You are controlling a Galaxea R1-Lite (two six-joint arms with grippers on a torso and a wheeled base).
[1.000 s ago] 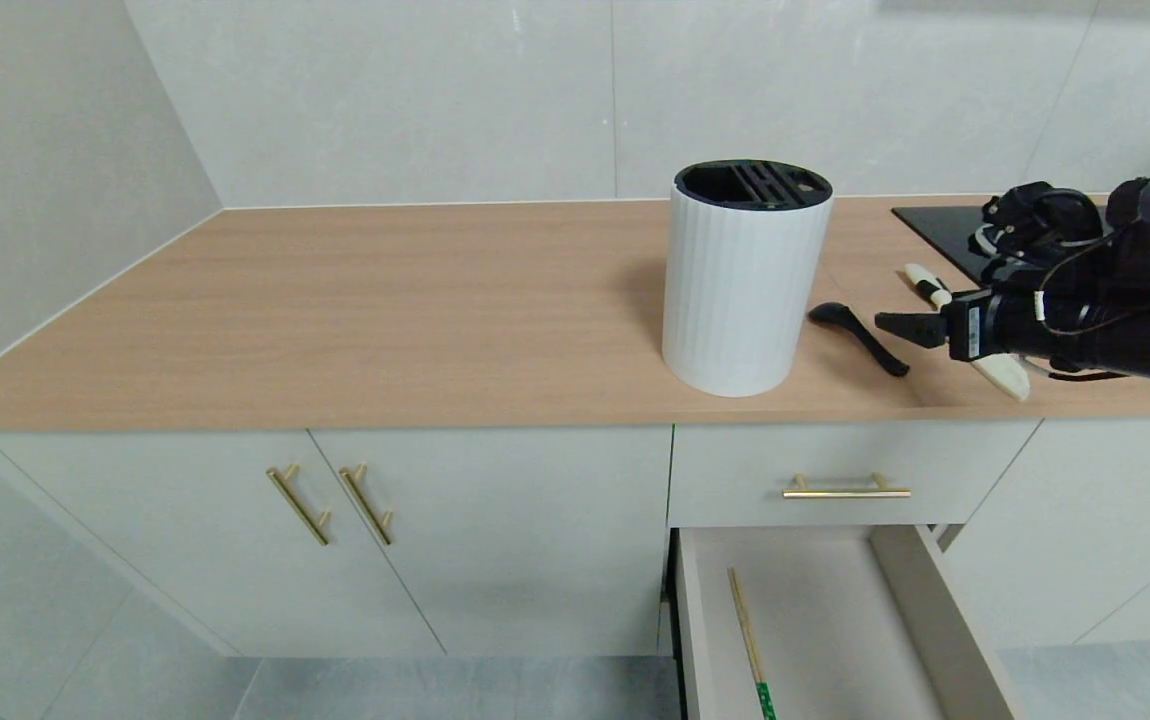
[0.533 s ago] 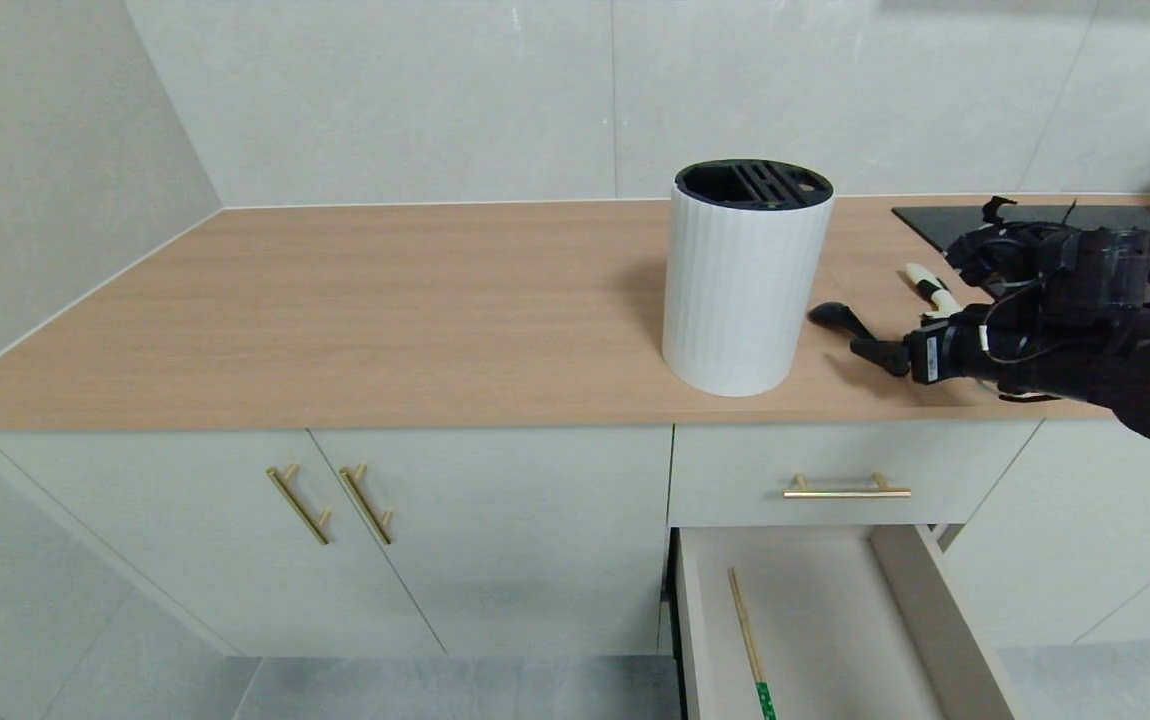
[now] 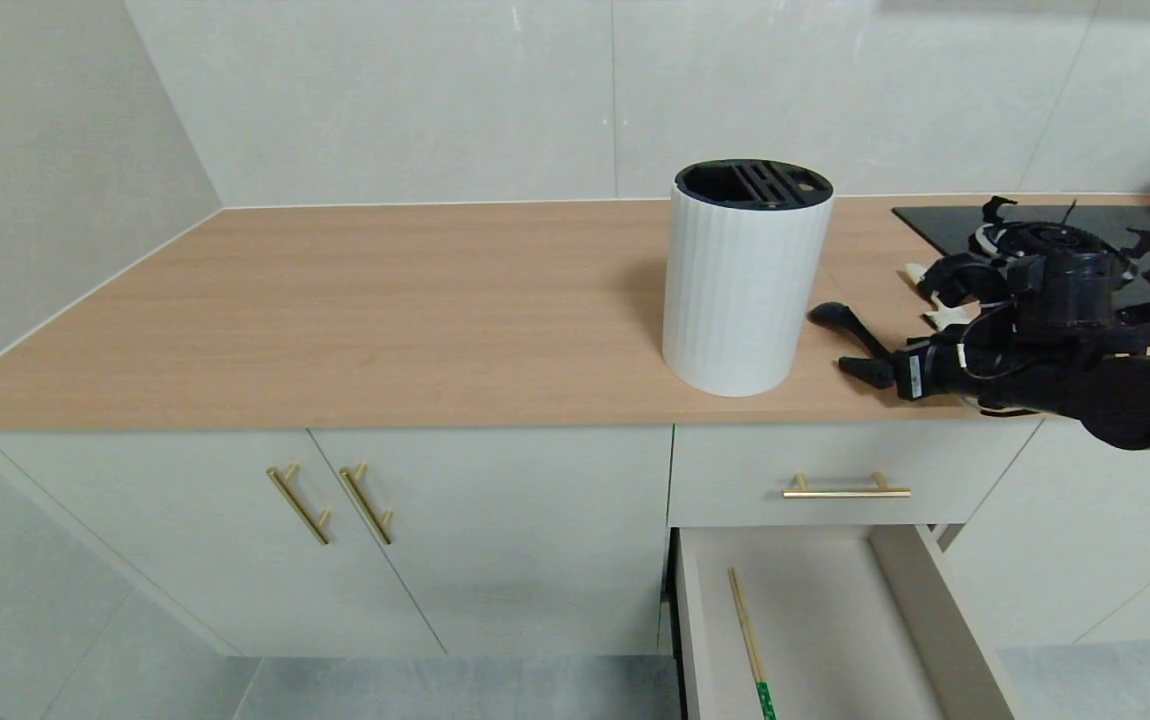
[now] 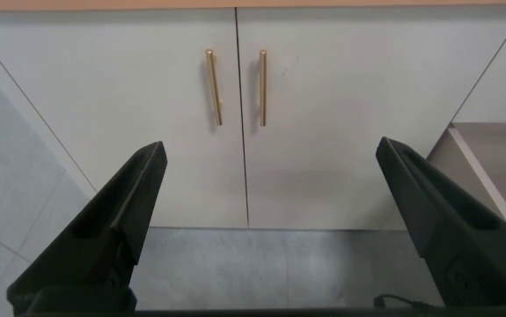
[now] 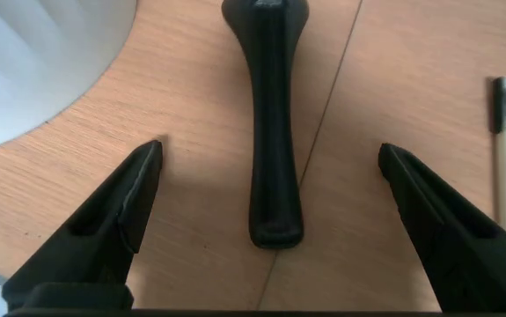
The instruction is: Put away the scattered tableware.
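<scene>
Head view, right end effector point(image 3: 855, 368) lower and further left, spread astride black spoon point(image 3: 840, 322)

One wooden countertop point(image 3: 385, 300), one white ribbed holder point(image 3: 743, 290), one black spoon point(image 5: 270, 132), one white-handled utensil point(image 5: 502, 167), one black hob point(image 3: 935, 225), one open drawer point(image 3: 935, 615), one shut drawer point(image 3: 735, 470), two cabinet doors point(image 3: 185, 520), three gold bar handles point(image 3: 298, 505) and one green-tipped wooden stick point(image 3: 747, 640) are counted.
</scene>
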